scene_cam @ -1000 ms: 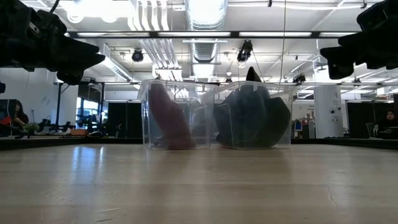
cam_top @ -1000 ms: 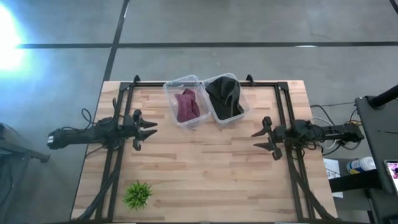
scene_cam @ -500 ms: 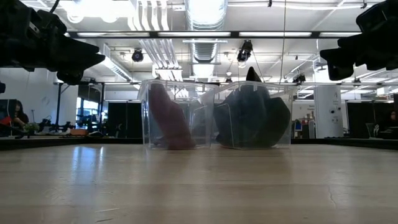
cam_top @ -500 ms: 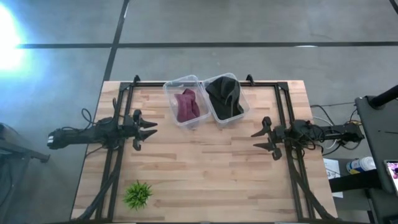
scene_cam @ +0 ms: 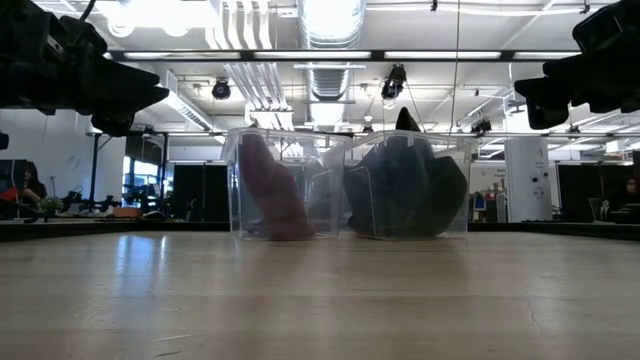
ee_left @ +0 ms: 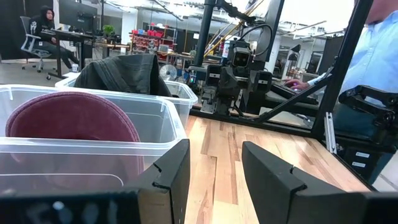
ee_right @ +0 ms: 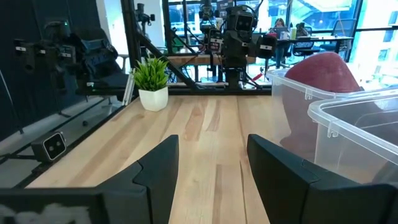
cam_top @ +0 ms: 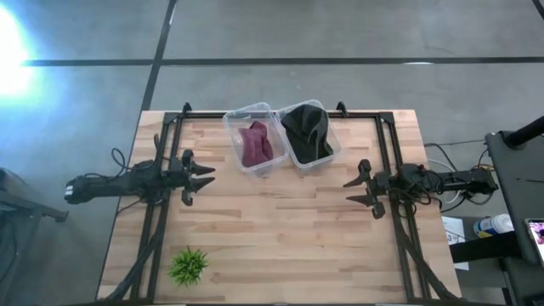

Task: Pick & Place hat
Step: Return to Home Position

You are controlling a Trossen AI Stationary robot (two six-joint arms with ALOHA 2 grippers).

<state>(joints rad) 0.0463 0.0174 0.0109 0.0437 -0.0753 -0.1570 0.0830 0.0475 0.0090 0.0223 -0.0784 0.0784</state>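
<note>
Left pincer (cam_top: pixel 202 176) and right pincer (cam_top: pixel 353 190) hang released and empty at opposite table (cam_top: pixel 272 238) sides, parked clear of the bins. Red cap (cam_top: pixel 255 143) sits in left bin (cam_top: pixel 229 119), black caps (cam_top: pixel 306 127) in right bin (cam_top: pixel 336 143). Sorting looks done.

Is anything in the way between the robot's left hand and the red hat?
Only the clear wall of the left bin, where the red cap sits. The left gripper hangs beside it, jaws open, with bare table between.
</note>
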